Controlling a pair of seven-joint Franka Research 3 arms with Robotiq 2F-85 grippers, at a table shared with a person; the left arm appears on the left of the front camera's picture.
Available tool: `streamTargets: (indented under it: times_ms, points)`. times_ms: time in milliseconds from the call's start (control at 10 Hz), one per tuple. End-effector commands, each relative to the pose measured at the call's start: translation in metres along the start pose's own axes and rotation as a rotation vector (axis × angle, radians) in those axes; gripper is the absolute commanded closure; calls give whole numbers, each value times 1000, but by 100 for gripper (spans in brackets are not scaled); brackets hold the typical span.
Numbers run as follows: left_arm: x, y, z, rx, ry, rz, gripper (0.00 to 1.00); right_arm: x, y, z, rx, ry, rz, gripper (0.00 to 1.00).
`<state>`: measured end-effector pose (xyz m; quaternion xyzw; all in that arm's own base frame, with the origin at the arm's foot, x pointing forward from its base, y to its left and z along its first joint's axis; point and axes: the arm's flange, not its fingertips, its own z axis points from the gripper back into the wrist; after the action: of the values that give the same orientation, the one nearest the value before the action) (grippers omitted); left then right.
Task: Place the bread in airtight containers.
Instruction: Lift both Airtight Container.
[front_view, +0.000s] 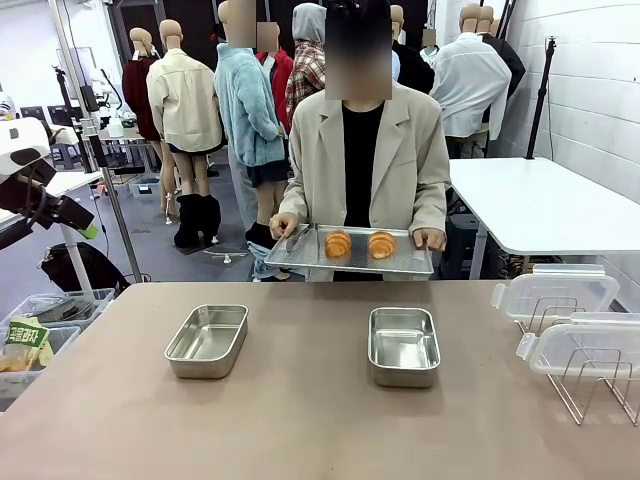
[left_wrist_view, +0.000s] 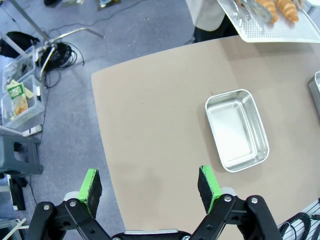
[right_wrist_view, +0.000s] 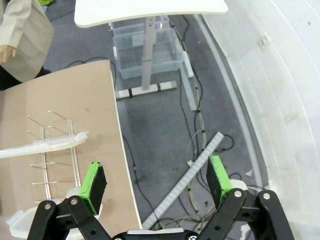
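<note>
table: brown top (front_view: 300, 420), near edge closest to the front camera.
left container: open steel box (front_view: 207, 341) on the table toward the robot's left, turned at a slight angle, empty.
right container: open steel box (front_view: 403, 346) toward the robot's right, well apart from the left container, empty.
croissants: two, golden-brown (front_view: 338, 243) (front_view: 381, 244), just beside each other on the tray.
tray: flat steel tray (front_view: 400, 264), held level just beyond the table's far edge.
person's hands: one at each end of the tray (front_view: 283, 226) (front_view: 431, 238).
lids: two clear lids (front_view: 555, 293) (front_view: 585, 350) propped on the wire rack (front_view: 590, 395) at the table's right side.
left gripper: jaws wide (left_wrist_view: 149, 180), nothing between the green pads; it hangs above the table's left part, left container ahead of it.
right gripper: jaws wide (right_wrist_view: 157, 175), holding nothing; it hangs past the table's right edge, over grey floor with cables, wire rack off to one side.
</note>
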<state>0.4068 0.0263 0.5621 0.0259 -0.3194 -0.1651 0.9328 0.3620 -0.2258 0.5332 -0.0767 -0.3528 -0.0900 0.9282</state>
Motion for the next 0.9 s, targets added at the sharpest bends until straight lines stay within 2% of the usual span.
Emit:
streamTargets:
  times_ms: [0, 800]
  points:
    - [-3, 1, 1, 7, -2, -3, 0, -4, 2, 0, 0, 9, -3, 0]
    - [-3, 1, 1, 7, -2, -3, 0, -4, 2, 0, 0, 9, -3, 0]
